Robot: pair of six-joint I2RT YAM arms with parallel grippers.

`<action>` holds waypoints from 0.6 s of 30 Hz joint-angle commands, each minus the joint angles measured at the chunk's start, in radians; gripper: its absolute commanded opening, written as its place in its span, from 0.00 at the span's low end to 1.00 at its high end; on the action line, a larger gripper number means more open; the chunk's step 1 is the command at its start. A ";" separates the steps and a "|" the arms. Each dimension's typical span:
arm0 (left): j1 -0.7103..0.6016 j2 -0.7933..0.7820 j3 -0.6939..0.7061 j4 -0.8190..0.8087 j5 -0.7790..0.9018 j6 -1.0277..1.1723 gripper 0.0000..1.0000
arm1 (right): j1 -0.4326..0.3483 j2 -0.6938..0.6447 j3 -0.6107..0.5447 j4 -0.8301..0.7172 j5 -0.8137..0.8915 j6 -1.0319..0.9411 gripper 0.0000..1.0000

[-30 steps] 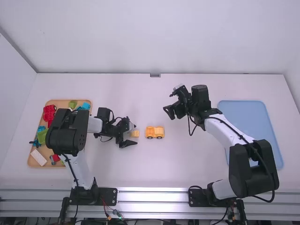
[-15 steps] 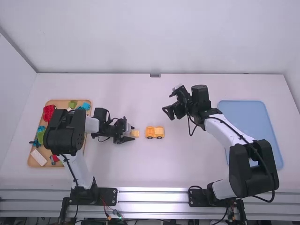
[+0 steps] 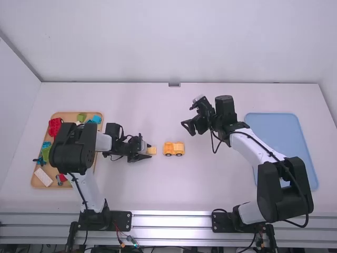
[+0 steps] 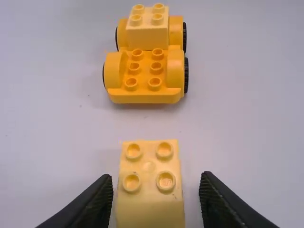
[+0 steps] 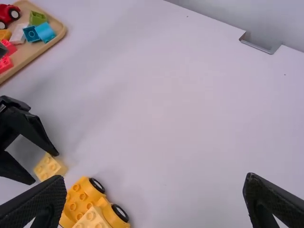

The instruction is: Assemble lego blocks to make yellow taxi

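Note:
My left gripper [image 3: 145,153] is low over the table with its fingers around the pale yellow block [image 3: 151,150]. In the left wrist view the left gripper [image 4: 156,197] is open, a gap showing on each side of the pale yellow block [image 4: 148,171]. Just beyond stands the yellow wheeled base [image 4: 145,76], carrying a pale yellow block [image 4: 147,28] on one end. My right gripper [image 3: 190,128] is raised behind and to the right of the base; in the right wrist view the right gripper [image 5: 156,190] stands wide open with nothing between its fingers.
A wooden tray [image 3: 37,182] with several coloured blocks and a red car [image 3: 55,126] lies at the left, partly under the left arm. A light blue tray [image 3: 274,126] lies at the right, partly beneath the right arm.
My left gripper has turned and moved slightly back from the viewer, so that its fingers come around the pale yellow block. The right gripper has shifted slightly left. The wheeled base has not moved.

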 commanded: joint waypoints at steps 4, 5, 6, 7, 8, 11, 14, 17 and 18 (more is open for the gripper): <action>-0.006 0.026 -0.007 -0.002 0.036 0.000 0.45 | -0.001 -0.014 -0.008 -0.004 -0.015 -0.001 0.98; -0.004 0.026 -0.007 0.002 0.037 0.000 0.43 | -0.001 -0.014 -0.008 -0.005 -0.014 -0.001 0.98; -0.004 0.026 -0.007 0.007 0.036 -0.001 0.37 | -0.001 -0.014 -0.008 -0.005 -0.014 -0.001 0.98; -0.006 0.026 -0.008 0.013 0.037 -0.002 0.34 | -0.001 -0.014 -0.008 -0.003 -0.014 -0.001 0.98; -0.006 0.026 -0.008 0.016 0.037 -0.002 0.33 | -0.001 -0.014 -0.008 -0.003 -0.014 -0.001 0.98; 0.000 0.026 -0.010 0.031 0.048 0.000 0.26 | -0.001 -0.014 -0.007 -0.005 -0.014 0.003 0.98; 0.000 0.026 -0.011 0.049 0.048 -0.001 0.21 | -0.001 -0.014 -0.008 -0.005 -0.014 0.003 0.98; 0.000 0.026 -0.009 0.068 0.091 -0.004 0.25 | -0.001 -0.014 -0.007 0.003 -0.014 0.003 0.98; 0.000 0.026 -0.005 0.068 0.117 -0.004 0.27 | -0.001 -0.014 -0.007 0.001 -0.014 0.003 0.98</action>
